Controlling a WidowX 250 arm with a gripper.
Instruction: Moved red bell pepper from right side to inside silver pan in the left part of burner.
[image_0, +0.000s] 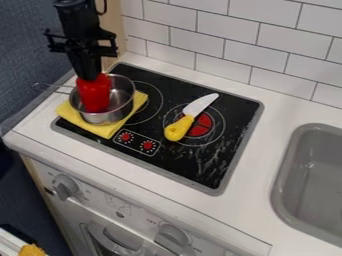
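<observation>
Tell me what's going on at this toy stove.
A black robot gripper is at the top of a red bell pepper, which is upright within the silver metal pan; its grip is unclear. The pan sits on a folded yellow cloth, left on the black stovetop. A yellow-handled knife lies over the right burner.

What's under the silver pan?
A yellow cloth pokes out from under the pan, lying on the black stove. The pan covers the rest, so I can't see what's right beneath it.
</observation>
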